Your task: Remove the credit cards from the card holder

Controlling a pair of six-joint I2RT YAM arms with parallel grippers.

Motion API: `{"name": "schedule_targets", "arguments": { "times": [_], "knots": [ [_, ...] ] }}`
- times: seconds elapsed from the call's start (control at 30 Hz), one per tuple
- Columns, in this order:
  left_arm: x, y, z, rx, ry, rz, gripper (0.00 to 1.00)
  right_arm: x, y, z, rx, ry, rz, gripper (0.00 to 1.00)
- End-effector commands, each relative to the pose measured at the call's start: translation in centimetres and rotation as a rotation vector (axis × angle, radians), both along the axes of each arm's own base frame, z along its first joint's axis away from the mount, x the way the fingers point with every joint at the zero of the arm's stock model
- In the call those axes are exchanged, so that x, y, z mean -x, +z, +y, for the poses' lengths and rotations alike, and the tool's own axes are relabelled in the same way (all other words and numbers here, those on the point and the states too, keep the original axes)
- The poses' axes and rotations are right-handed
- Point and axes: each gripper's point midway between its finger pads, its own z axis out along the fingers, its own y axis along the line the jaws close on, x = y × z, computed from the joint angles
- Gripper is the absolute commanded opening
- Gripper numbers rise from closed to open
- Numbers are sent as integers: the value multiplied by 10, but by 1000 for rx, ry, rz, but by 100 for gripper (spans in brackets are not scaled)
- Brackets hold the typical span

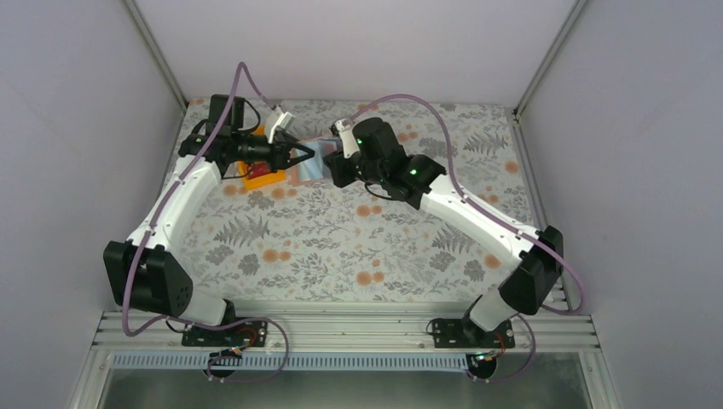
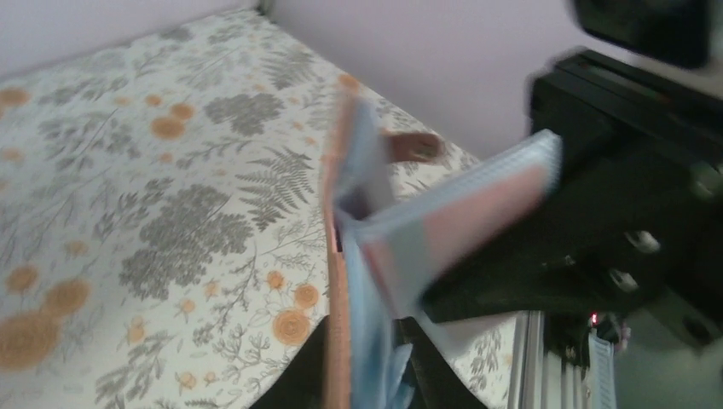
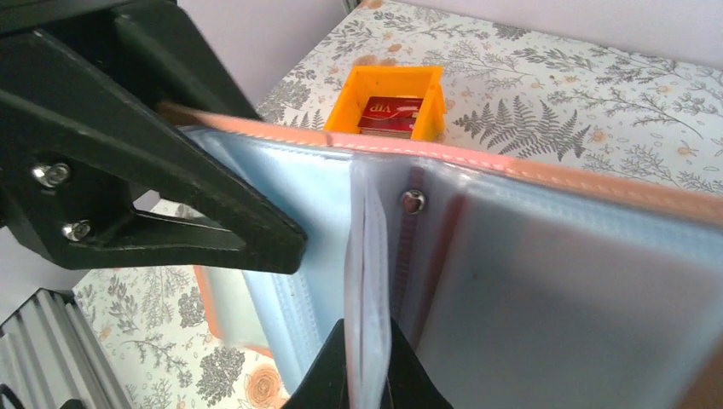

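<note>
The card holder (image 1: 312, 164) is open and lifted between both grippers at the back of the table. My left gripper (image 2: 368, 349) is shut on its tan cover (image 2: 336, 281) and light blue lining, holding it on edge. My right gripper (image 3: 368, 362) is shut on a clear sleeve leaf (image 3: 368, 256) at the spine. In the left wrist view that leaf (image 2: 465, 217) stands out from the holder, and something reddish shows through it. A red card (image 3: 390, 115) marked VIP lies in the orange tray (image 3: 430, 106). No teal-green card shows.
The orange tray (image 1: 271, 178) sits on the floral cloth just left of the card holder, below my left gripper (image 1: 303, 156). My right wrist (image 1: 367, 149) crowds the holder from the right. White walls and metal posts enclose the back and sides.
</note>
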Motion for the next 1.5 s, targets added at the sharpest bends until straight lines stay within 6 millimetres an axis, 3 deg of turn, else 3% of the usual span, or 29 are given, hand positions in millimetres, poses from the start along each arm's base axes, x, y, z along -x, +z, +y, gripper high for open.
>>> {"name": "schedule_targets", "arguments": {
  "times": [0.0,0.13,0.2,0.33,0.5,0.63,0.8,1.07,1.33,1.47],
  "knots": [
    [33,22,-8,94,-146,-26,6,4,40,-7,-116,43,-87,4],
    [41,26,-8,103,-175,-40,2,7,45,-13,-143,73,-101,5],
    [42,26,-7,96,-174,-50,2,11,49,-15,-155,103,-113,11],
    [42,30,-5,71,-160,-82,2,15,56,-28,-163,123,-145,47],
    [37,38,-1,41,-123,-118,2,27,74,-54,-233,212,-184,67],
    [34,42,2,10,-101,-157,2,58,92,-55,-284,414,-212,70],
    [34,53,4,-16,-96,-218,2,90,98,-51,-357,637,-199,71],
    [43,94,7,-56,-118,-365,2,83,95,-54,-383,666,-197,84],
    [65,133,5,-12,-167,-440,2,84,109,-57,-380,659,-268,84],
    [75,141,4,10,-196,-453,2,82,112,-58,-382,649,-286,84]
  ]
}}
